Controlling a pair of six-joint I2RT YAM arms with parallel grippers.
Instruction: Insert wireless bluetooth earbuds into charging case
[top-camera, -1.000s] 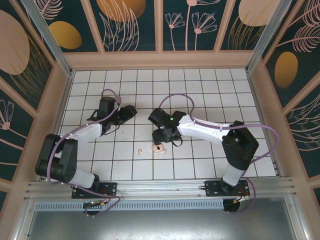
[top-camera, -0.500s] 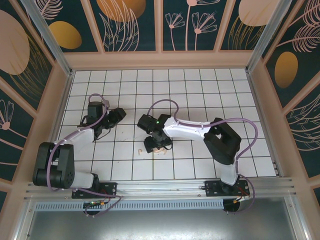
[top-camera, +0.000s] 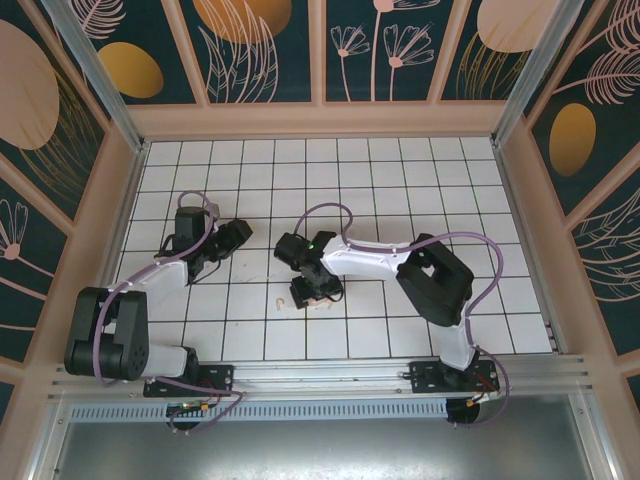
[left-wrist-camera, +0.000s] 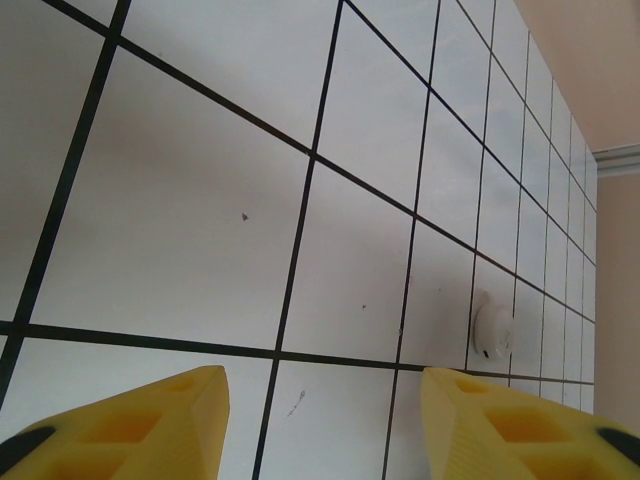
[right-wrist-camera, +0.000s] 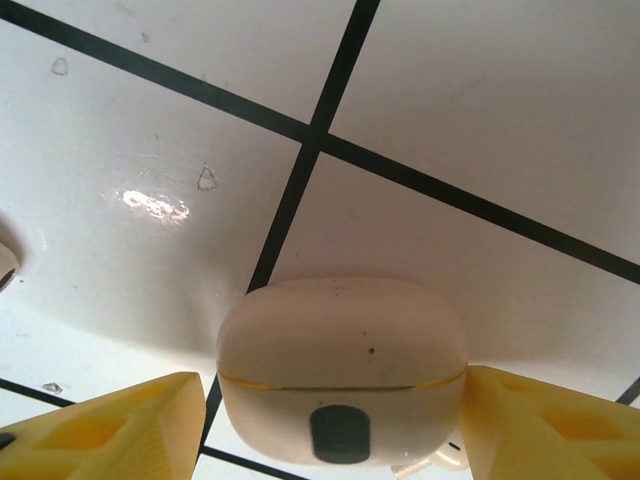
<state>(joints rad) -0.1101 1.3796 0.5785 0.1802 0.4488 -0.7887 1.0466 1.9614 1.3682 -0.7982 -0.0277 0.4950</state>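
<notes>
Currently, the rounded cream plastic charging case (right-wrist-camera: 342, 340) is bracketed, lid closed, by the spread fingers (right-wrist-camera: 110, 430) of the right gripper (right-wrist-camera: 330, 390), unclamped. A tiny pale curved earbud (top-camera: 281, 299) lies just left. Both are judged light, rigid and slippery; the case's side walls should be pinched. The left gripper (left-wrist-camera: 325, 385) is held parted, empty.

Charging case (right-wrist-camera: 342, 370): cream, rounded, lid shut, seam seen across front, dark oval mark below; laid flat on tiled floor (top-camera: 400, 180), centre-near. Earbud (top-camera: 281, 299): tiny pale curved pc, laid just left of case.
</notes>
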